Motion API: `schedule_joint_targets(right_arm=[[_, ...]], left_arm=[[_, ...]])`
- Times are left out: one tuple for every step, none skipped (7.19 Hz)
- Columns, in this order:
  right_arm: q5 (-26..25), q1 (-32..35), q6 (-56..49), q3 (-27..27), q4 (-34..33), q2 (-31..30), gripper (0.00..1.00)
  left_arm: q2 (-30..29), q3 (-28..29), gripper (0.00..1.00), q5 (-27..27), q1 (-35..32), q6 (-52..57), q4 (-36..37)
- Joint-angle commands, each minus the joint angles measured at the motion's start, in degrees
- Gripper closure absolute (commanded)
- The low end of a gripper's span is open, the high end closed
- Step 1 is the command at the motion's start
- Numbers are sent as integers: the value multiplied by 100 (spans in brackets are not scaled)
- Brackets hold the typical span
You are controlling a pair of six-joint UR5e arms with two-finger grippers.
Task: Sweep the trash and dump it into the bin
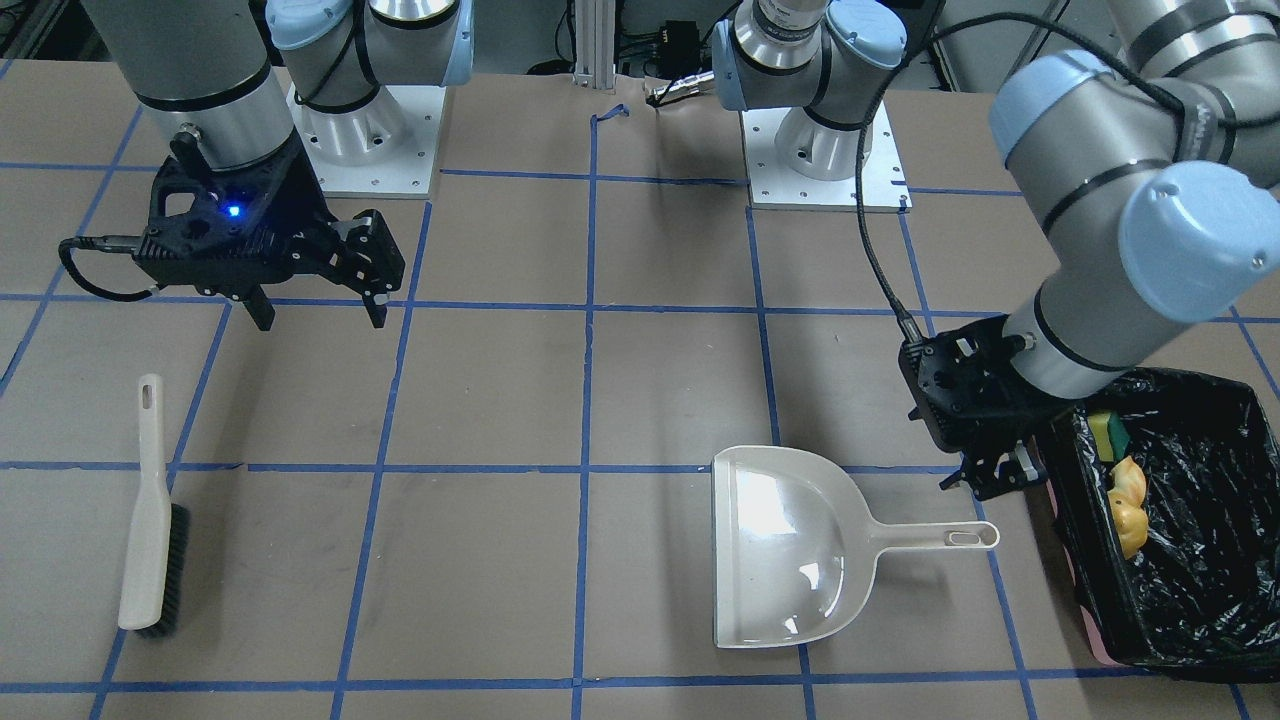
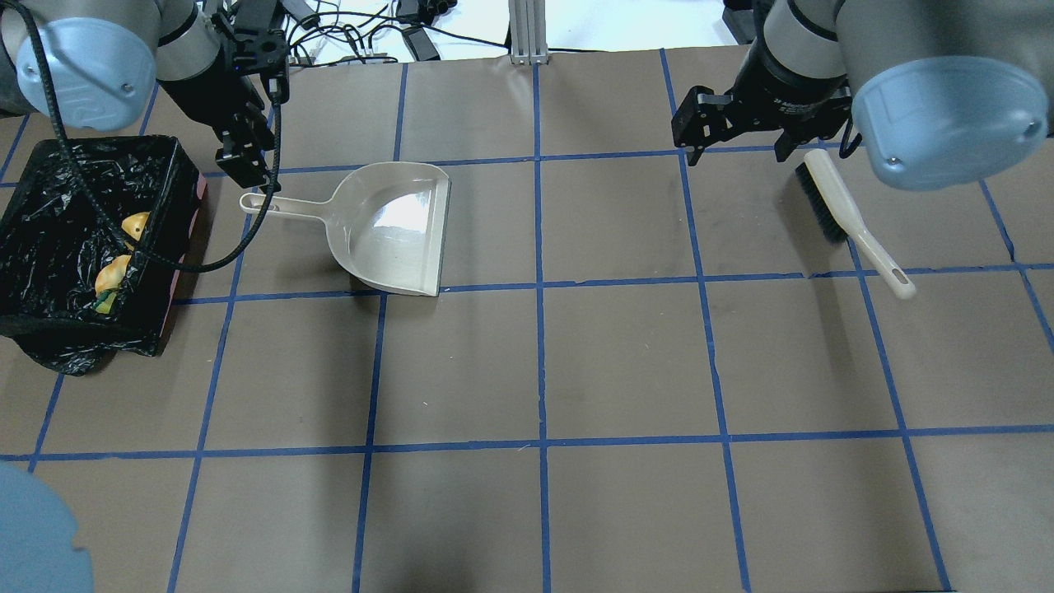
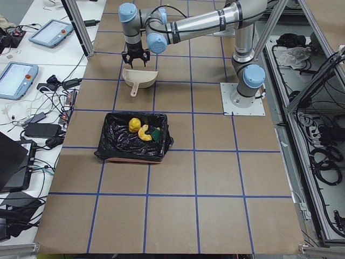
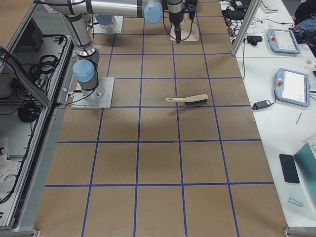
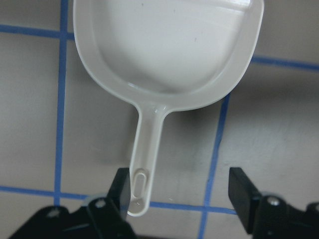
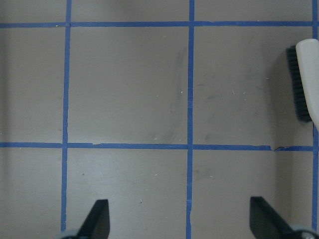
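Black left jaws, spread wide, hovering well above the dustpan handle [image 5: 144, 164] tip without gripping; beige dustpan [image 1: 790, 545] empty, flat on desk [image 1: 600, 400]. Trash [image 1: 1128, 505] inside bin [image 1: 1200, 570], just beside. Right jaws wide, empty, near brush [image 1: 150, 520]. Advised: lift straight upward, avoid nudging handle

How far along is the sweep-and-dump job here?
Done: the trash lies in the bin, the dustpan sits empty on the table, and the brush lies on its own. In hand: nothing; the left gripper and right gripper are both open and empty. Left: seemingly nothing but retracting.
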Motion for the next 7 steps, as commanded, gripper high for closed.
schedule_joint_targets(right_arm=[[0, 0, 5, -1, 12, -9, 0], [0, 0, 5, -2, 3, -9, 0], [0, 0, 5, 7, 21, -9, 0], [0, 0, 5, 7, 12, -9, 0], [0, 0, 5, 7, 3, -9, 0], [0, 0, 5, 7, 3, -9, 0], [0, 0, 5, 7, -5, -9, 0]], left_arm=[[553, -27, 26, 3, -166, -2017, -730], [799, -61, 23, 3, -184, -3123, -925], [1002, -79, 22, 3, -201, -4126, -1161], [1213, -88, 19, 3, -219, -5232, -1312], [1398, -97, 19, 3, -219, -6053, -1574], [1582, -167, 19, 3, -219, -6670, -1594], [1715, -254, 19, -49, -211, -7146, -1586]])
